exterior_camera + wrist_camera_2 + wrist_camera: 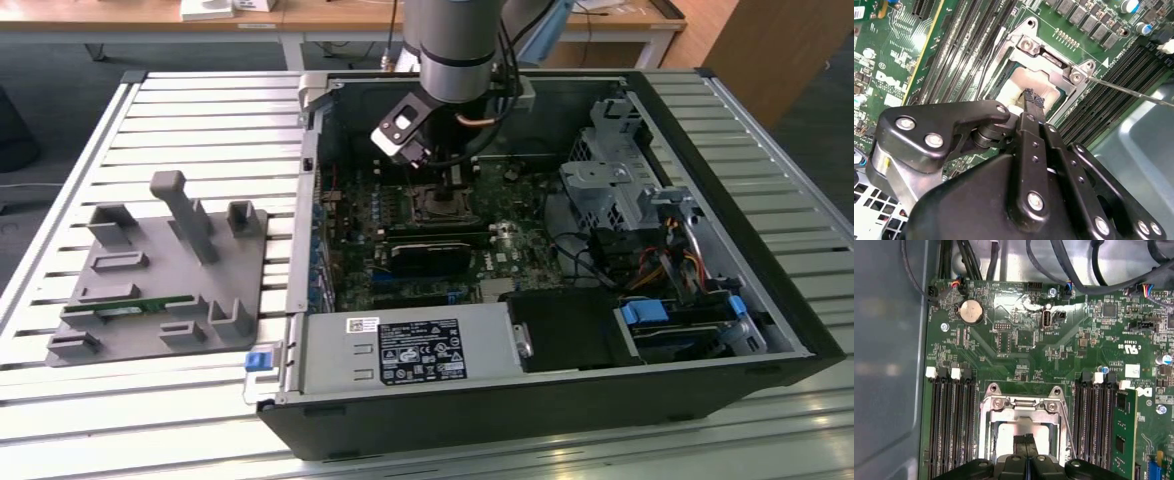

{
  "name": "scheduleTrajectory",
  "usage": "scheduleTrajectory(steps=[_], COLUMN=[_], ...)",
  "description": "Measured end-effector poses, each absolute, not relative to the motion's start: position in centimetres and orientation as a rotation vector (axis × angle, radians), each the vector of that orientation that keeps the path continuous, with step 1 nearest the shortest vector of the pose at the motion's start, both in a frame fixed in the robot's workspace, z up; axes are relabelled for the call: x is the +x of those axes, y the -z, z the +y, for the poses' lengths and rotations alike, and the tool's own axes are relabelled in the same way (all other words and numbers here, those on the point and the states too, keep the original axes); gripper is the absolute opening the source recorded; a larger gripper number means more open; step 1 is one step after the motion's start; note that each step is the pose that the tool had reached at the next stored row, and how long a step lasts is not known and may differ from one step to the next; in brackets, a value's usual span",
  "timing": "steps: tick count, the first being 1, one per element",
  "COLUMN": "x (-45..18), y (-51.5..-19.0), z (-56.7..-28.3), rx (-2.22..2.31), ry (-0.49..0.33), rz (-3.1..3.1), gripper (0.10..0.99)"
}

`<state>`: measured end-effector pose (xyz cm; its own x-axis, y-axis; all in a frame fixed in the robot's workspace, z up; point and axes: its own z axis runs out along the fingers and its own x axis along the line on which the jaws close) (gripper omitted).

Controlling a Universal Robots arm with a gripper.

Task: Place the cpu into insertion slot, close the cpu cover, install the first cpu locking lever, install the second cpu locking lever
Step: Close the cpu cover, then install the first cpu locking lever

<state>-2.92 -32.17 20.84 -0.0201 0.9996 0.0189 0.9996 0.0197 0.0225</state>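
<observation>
The silver-grey square cpu [1039, 80] is seated in the black-rimmed insertion slot [424, 212], the silver frame cpu cover [1021, 412] lowered, the thin lever [1134, 93] apparently unlatched, the tool [1033, 100] pressed together.

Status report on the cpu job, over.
Hand shut, tips over cpu. Cpu seated, cover down over it. One lever sticks out sideways.

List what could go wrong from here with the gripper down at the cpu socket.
1. The gripper tip sits over the cpu bared in the cpu cover cut-out; off-centre pressure might scratch or load the chip.
2. The thin locking lever juts out sideways, seemingly unlatched, so the cover may lift.
3. Memory slots flank the cover closely; a sideways move could hit them.
</observation>
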Motion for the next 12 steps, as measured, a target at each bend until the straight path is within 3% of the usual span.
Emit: scheduleTrajectory(steps=[12], x=[-2.89], y=[-21.05], z=[-32.17], rx=[2.197], ry=[-0.046], rz=[2.242], gripper=[0.106])
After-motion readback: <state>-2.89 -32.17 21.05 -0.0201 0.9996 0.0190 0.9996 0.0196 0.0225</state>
